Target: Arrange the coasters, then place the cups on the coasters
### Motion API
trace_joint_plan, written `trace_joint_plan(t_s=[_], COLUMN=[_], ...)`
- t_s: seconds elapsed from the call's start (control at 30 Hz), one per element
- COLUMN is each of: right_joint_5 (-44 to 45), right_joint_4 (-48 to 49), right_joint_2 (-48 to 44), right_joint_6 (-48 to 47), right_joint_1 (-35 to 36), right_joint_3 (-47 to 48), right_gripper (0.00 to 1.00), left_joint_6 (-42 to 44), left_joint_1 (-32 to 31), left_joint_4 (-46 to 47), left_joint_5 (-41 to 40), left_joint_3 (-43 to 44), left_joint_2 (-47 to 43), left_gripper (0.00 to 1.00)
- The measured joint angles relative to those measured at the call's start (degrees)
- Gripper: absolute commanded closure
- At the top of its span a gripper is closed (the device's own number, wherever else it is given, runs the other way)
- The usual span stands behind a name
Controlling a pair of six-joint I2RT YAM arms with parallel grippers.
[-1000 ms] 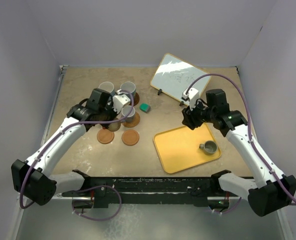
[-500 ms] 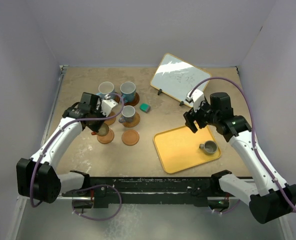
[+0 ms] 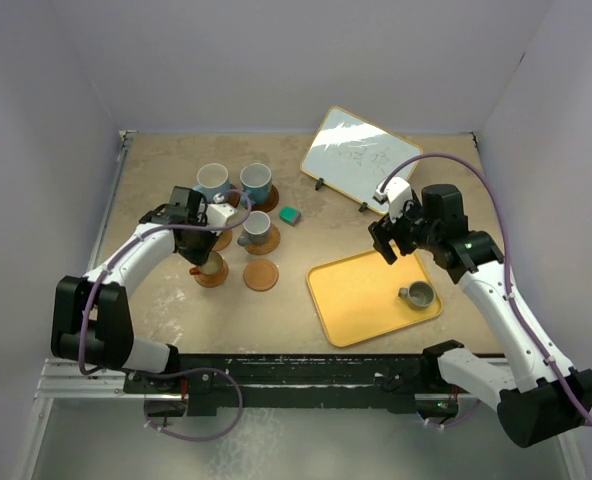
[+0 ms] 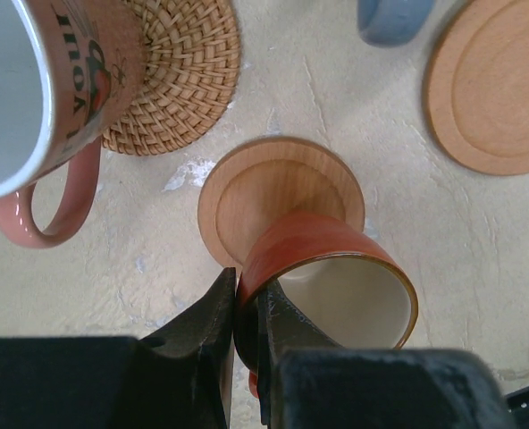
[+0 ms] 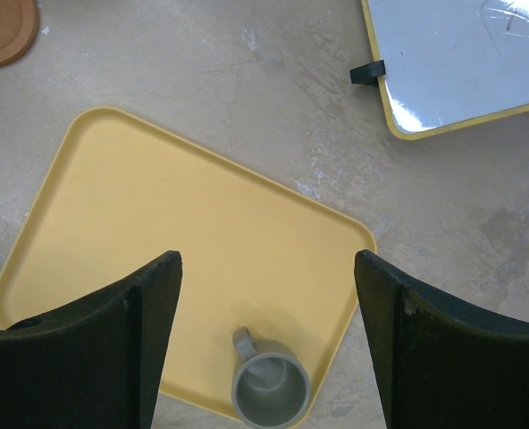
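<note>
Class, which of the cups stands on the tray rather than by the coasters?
The grey cup: it alone stands on the yellow tray; the rest are over by the coasters.

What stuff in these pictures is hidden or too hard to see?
Left wrist view: the pink mug is cut off by the picture's edge, so its writing can't be read whole.
Left wrist view: the orange cup's near side hides behind the left gripper.
Top view: the whiteboard scribbles are too small to read.
Right wrist view: one yellow tray corner hides behind a finger of the right gripper.
</note>
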Motion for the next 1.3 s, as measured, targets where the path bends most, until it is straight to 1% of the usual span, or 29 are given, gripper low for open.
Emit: trace_joint_plan(t_s=[0.37,0.9,1.3], right_joint_5=[0.0,0.9,0.9], right_joint_4=[0.0,-0.3,-0.5], right_joint_2=[1.2,3.1,3.0], right_joint_6=[-0.2,-0.5,-0.8], right_joint_1=[0.0,0.0,0.0], right_joint_3=[0.0,0.0,0.0], right_gripper=[0.19,0.19,0.18], left_joint_6=[-0.9,-0.9,-0.8], left_joint_1=[1.7,2.2,2.2], left_joint_4=[2.6,2.9,1.5], left_joint_5=[1.3,-0.1,-1.4], left_joint_3=[0.0,0.0,0.0], left_joint_2=[4.1,4.9,5.1], left_gripper=[0.97,0.96,0.78])
